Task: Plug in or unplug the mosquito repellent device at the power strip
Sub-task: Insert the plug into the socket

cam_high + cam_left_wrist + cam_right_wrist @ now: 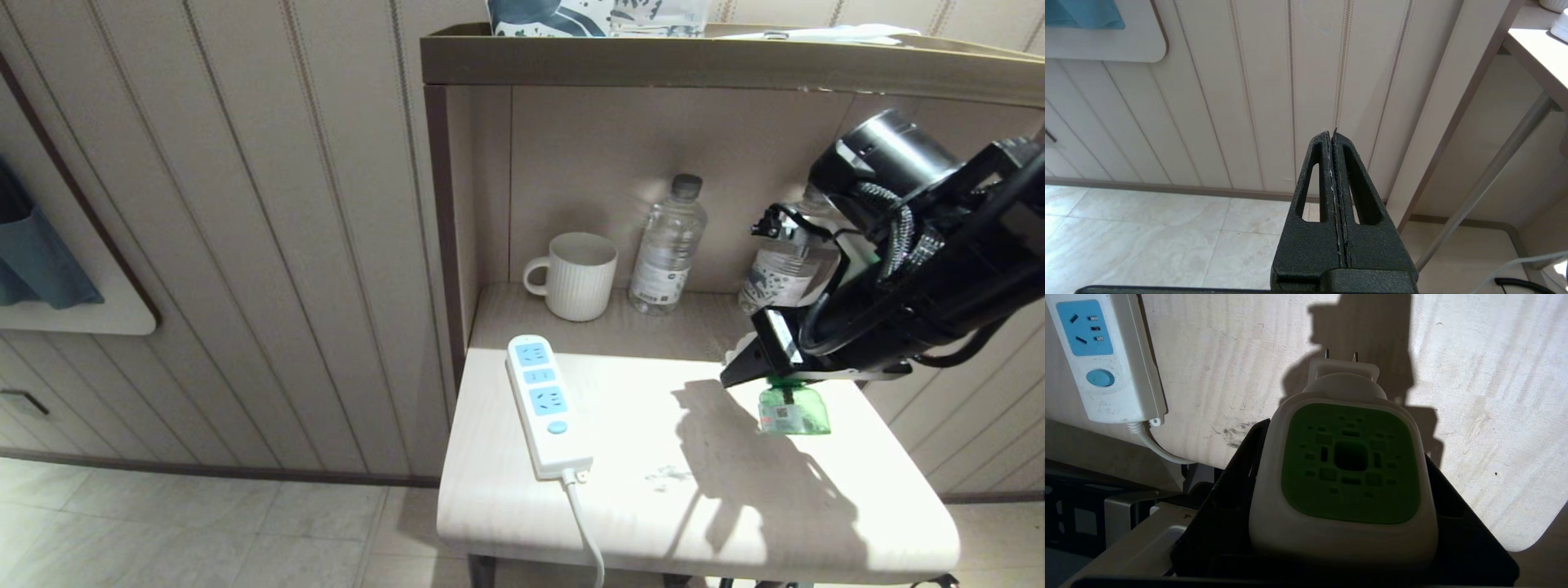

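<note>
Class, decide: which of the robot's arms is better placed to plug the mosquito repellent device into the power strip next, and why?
Right. The right gripper already holds the mosquito repellent device above the table, near the power strip. The left gripper is shut, down beside the table.

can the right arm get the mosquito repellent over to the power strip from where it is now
Probably yes. The right end effector is shut on the mosquito repellent device, held above the tabletop. The power strip lies to its left with all three sockets free, and nothing stands on the bare stretch between them.

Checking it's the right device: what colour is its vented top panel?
Green, set in a white head, clearest in the right wrist view: mosquito repellent device.
</note>
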